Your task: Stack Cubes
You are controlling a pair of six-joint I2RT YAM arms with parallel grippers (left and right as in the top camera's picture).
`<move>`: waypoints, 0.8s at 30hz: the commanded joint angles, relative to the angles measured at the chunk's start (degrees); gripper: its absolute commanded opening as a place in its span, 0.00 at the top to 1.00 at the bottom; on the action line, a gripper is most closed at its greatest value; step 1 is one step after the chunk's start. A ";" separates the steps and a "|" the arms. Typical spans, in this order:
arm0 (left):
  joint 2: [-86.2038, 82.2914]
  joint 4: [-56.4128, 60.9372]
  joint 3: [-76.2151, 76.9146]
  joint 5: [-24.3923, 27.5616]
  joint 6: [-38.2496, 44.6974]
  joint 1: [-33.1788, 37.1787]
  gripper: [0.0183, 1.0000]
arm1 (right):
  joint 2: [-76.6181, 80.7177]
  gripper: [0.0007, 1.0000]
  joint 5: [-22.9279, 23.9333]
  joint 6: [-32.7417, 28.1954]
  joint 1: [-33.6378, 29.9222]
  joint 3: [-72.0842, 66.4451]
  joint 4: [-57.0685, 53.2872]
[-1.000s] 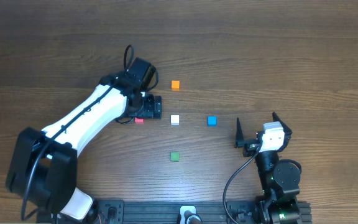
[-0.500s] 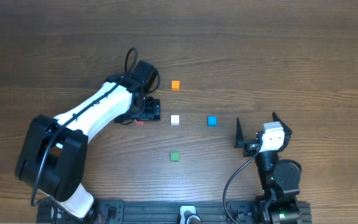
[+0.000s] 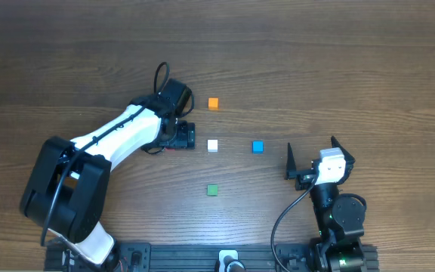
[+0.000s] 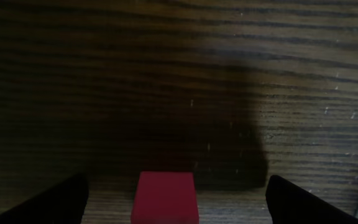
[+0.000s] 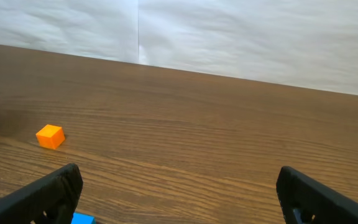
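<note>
One red cube sits centred between the left gripper's wide-open fingers, apparently untouched; the gripper holds nothing.

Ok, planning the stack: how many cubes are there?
5. Orange cube farthest back, white cube centre, blue cube right of it, green cube at the front, red cube within the left gripper. Left arm may hide more.
</note>
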 commanded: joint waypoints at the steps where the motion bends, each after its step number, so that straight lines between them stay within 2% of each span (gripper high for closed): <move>1: 0.42 0.17 -0.52 -0.68 1.36 -0.09 0.13 | -0.50 0.01 -0.48 -0.07 -0.26 -0.46 0.09; 3: 0.42 0.17 -0.52 -0.66 1.36 -0.09 0.18 | -0.50 0.01 -0.48 -0.07 -0.26 -0.46 0.09; 8: 0.42 0.11 -0.52 -0.63 1.36 -0.09 0.40 | -0.50 0.01 -0.48 -0.07 -0.26 -0.46 0.09; 20: 0.42 -0.57 -0.57 -0.26 1.33 -0.09 0.60 | -0.50 0.01 -0.48 -0.07 -0.26 -0.46 0.09; 24: 0.42 -0.68 -0.57 -0.26 1.33 -0.09 0.61 | -0.50 0.01 -0.48 -0.07 -0.26 -0.46 0.09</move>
